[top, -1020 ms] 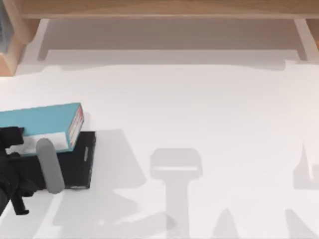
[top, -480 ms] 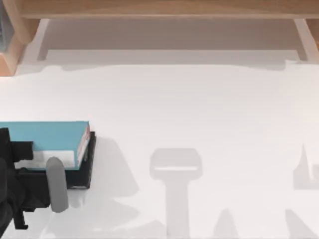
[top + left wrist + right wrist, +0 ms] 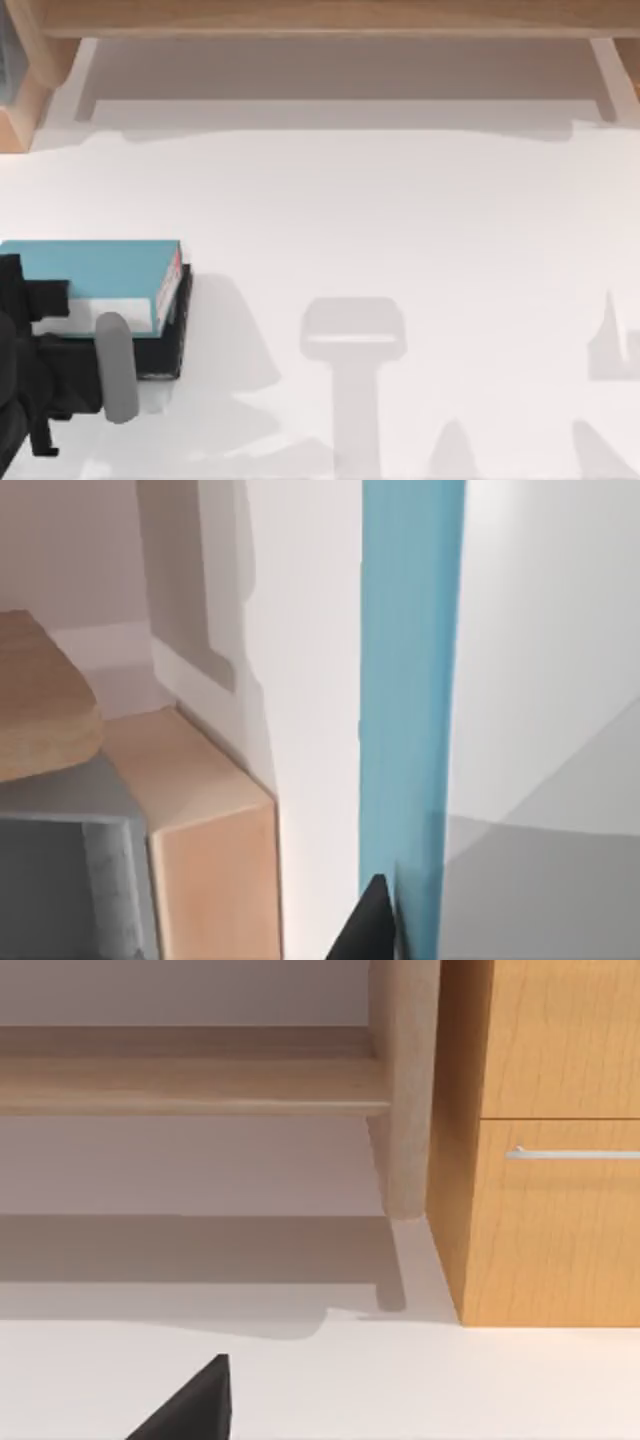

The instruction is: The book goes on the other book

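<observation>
At the near left of the table (image 3: 400,220), the light blue book (image 3: 95,270) lies flat on the black book (image 3: 175,335). The blue cover hides most of the black one, which shows as a dark strip along the right edge and the near side. The blue book's white end with red marks faces right, sitting just inside the black book's right edge.

The left gripper (image 3: 75,330) is down at the left edge of the table, right against the near side of the blue book. Its black body and a grey link of the left arm cross over the near part of the stack. From the left wrist view the blue book (image 3: 410,700) runs as a long blue band with one dark fingertip (image 3: 372,925) touching it. Whether that gripper is clamped on the book or has let go, I cannot tell.

Far left stands a wooden cabinet (image 3: 210,870). The right wrist view looks at a wooden shelf (image 3: 190,1085) and a drawer unit (image 3: 545,1210), with a dark fingertip (image 3: 195,1405) of the right gripper above the white tabletop; its state I cannot tell either.
</observation>
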Robot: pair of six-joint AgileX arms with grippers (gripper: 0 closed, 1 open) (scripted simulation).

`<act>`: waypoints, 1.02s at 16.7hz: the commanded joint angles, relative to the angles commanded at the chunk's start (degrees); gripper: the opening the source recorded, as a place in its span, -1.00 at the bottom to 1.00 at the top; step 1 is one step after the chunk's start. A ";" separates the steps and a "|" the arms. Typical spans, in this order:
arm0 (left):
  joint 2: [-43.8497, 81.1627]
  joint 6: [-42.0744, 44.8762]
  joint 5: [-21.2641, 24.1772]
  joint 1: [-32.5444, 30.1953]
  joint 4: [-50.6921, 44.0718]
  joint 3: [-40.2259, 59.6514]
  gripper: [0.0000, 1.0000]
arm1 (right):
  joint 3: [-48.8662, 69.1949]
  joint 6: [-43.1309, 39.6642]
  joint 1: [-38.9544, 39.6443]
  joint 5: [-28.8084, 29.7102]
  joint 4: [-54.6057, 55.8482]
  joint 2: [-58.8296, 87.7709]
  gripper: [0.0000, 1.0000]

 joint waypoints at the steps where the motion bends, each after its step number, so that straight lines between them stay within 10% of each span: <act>1: 0.00 0.00 0.00 0.00 0.00 0.00 -0.85 | 0.00 0.00 0.00 0.00 0.00 0.00 1.00; 13: 0.00 0.00 0.00 0.00 0.00 0.00 0.96 | 0.00 0.00 0.00 0.00 0.00 0.00 1.00; 17: 0.00 0.00 0.00 0.00 0.00 0.00 1.00 | 0.00 0.00 0.00 0.00 0.00 0.00 1.00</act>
